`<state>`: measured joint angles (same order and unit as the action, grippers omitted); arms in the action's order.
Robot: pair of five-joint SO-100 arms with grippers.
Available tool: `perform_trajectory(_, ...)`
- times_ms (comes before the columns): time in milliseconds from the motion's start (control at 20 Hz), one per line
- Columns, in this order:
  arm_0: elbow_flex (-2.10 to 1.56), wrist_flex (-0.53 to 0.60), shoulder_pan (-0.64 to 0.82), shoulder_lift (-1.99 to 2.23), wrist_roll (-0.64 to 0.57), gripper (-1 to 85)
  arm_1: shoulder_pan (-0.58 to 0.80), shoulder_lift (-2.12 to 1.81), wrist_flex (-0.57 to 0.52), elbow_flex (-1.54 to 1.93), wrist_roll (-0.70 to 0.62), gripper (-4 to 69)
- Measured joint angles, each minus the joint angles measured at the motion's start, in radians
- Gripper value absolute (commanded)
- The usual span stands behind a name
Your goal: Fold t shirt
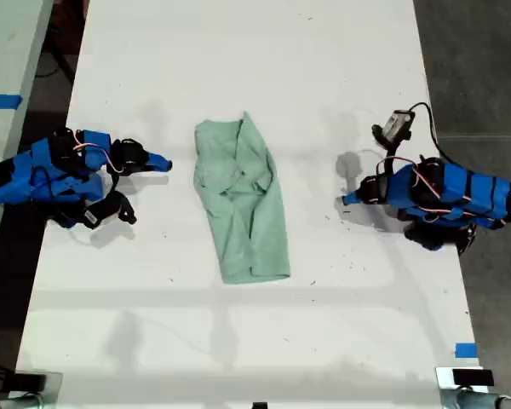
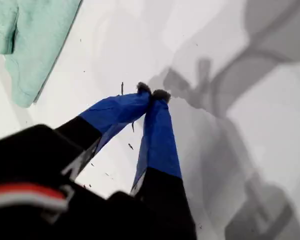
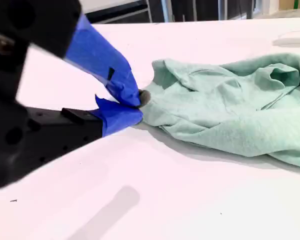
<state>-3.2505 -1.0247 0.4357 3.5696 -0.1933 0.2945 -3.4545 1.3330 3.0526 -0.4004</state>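
Observation:
The pale mint-green t shirt lies wrinkled in a long narrow shape on the middle of the white table. My first gripper rests on the table towards the exterior view's right, shut on nothing, a short gap from the shirt. Its blue fingers meet at the tips of the gripper, with a corner of the shirt off to one side. My second gripper, towards the exterior view's left, is shut and empty, just short of the shirt's bunched edge.
The table's long edges run close behind both arms in the exterior view, with dark floor beyond. A blue tape mark sits near the table's lower right corner in that view. A second pale surface with blue tape stands at its far left.

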Motion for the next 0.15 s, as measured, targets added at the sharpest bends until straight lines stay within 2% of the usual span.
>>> perform_trajectory(150,0.0,0.0,0.0,0.0,0.0,-0.2,-0.005,0.0,0.0,0.0,0.003,1.7)
